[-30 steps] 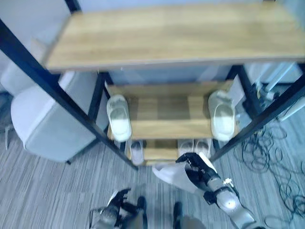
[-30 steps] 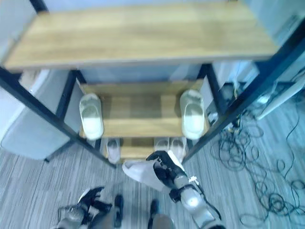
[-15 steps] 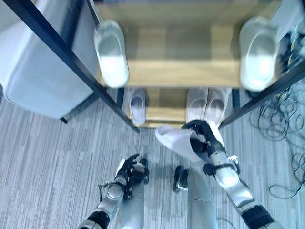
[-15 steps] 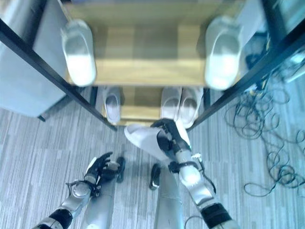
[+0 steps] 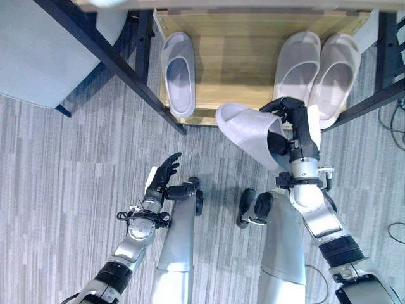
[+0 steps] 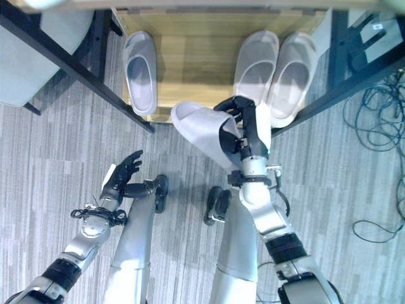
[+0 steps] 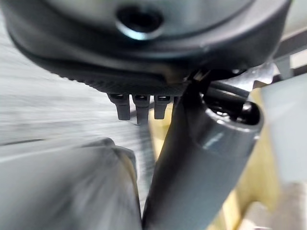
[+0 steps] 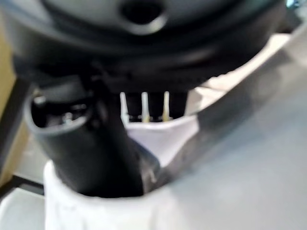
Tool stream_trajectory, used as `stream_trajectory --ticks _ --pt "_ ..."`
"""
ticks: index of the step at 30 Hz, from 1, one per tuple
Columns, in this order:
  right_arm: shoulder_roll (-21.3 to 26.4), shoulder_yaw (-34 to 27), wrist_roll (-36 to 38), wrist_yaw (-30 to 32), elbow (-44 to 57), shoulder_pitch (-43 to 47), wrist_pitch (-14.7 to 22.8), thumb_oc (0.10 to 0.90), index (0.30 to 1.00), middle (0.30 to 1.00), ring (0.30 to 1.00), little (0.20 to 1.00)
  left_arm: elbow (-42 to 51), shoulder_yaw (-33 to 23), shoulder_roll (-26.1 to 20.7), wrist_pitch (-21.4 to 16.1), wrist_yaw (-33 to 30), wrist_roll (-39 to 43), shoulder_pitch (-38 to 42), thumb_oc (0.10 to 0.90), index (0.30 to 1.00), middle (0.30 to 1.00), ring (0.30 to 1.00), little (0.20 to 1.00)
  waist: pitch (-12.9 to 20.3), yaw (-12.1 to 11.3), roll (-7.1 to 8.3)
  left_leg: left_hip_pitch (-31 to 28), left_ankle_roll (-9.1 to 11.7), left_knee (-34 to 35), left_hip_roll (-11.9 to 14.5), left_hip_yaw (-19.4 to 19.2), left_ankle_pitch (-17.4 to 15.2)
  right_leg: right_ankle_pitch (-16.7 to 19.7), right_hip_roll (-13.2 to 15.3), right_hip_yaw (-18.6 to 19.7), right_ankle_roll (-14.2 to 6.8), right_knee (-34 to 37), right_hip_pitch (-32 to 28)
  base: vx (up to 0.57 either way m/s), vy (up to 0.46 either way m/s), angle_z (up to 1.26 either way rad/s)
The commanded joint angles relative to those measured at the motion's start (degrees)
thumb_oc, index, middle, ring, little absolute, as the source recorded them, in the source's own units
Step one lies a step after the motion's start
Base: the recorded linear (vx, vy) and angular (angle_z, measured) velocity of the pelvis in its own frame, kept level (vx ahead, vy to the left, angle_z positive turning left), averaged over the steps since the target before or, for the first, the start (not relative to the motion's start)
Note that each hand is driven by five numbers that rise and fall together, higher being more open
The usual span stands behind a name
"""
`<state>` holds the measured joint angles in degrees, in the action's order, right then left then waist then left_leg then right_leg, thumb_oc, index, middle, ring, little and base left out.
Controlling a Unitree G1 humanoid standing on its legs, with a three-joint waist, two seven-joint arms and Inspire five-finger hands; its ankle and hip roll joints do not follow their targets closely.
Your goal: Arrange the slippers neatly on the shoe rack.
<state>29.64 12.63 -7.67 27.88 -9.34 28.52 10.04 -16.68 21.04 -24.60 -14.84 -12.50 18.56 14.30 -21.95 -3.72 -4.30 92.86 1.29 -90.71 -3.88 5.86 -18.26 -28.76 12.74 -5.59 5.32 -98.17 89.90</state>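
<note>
Here the right hand (image 5: 292,130) grips a smooth, rounded slipper (image 5: 243,128).

Right hand (image 5: 292,126) fingers partly buried in the held slipper (image 5: 248,132) — shoe rack (image 5: 247,57) cut off at the top edge.

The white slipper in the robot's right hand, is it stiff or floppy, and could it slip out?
The white slipper juts sideways from the right hand without drooping, so it is probably fairly stiff foam. One hand carries it, so it is likely light. Its surface looks smooth and the fingers grip only its strap, so it might twist or slip.
</note>
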Motion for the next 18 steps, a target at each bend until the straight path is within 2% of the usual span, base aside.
stream_trajectory --ticks 1,5,6,12,18 --pt "1.8 -1.8 -3.9 4.1 12.9 7.4 3.8 0.400 0.300 0.300 0.300 0.300 -0.7 3.3 1.8 -2.0 -3.6 2.0 -2.3 0.800 0.900 0.900 0.900 0.900 -4.0 0.5 1.25 -2.9 -2.9 -0.5 -0.7 -3.9 -5.8 -6.0 -1.3 2.6 0.8 -2.3 -4.1 0.10 -0.038 0.20" --pt "3.1 -1.9 -5.0 4.7 13.1 9.6 3.1 0.400 0.300 0.300 0.300 0.300 1.2 3.0 0.9 -2.0 -4.5 2.4 -1.8 0.800 0.900 0.900 0.900 0.900 -6.6 0.4 1.83 -2.9 -2.8 -4.7 -1.0 -4.7 -7.9 -8.0 -0.9 3.5 1.1 -7.1 -4.3 0.07 -0.036 0.05" --pt "4.3 -2.2 -5.9 5.7 12.6 11.2 2.1 0.400 0.300 0.300 0.300 0.300 3.1 3.1 -0.1 -2.3 -5.3 2.1 -1.7 0.800 0.900 0.900 0.900 0.900 -7.8 0.3 2.11 -2.9 -2.8 -8.2 -1.1 -4.9 -9.8 -9.3 -0.8 4.5 1.4 -11.2 -4.1 0.10 -0.037 0.07" --pt "7.1 0.3 -8.7 9.5 10.6 17.3 -1.2 0.400 0.300 0.300 0.300 0.300 8.0 4.0 -3.0 -2.8 -8.3 2.6 -3.6 0.800 0.900 0.900 0.900 0.900 -7.8 -0.8 3.54 -2.9 -2.2 -19.2 -1.3 -4.9 -16.8 -13.5 -1.6 7.4 2.6 -24.8 -3.9 0.10 -0.039 0.05" --pt "7.8 3.2 -8.7 10.7 6.7 23.1 -3.3 0.400 0.300 0.300 0.300 0.300 9.5 4.0 -4.3 -2.6 -9.2 2.7 -5.0 0.800 0.900 0.900 0.900 0.900 -7.8 -1.7 3.82 -2.9 -1.9 -24.8 -0.9 -4.3 -20.0 -14.4 -2.3 7.5 2.6 -30.2 -3.7 0.02 0.002 -0.08"
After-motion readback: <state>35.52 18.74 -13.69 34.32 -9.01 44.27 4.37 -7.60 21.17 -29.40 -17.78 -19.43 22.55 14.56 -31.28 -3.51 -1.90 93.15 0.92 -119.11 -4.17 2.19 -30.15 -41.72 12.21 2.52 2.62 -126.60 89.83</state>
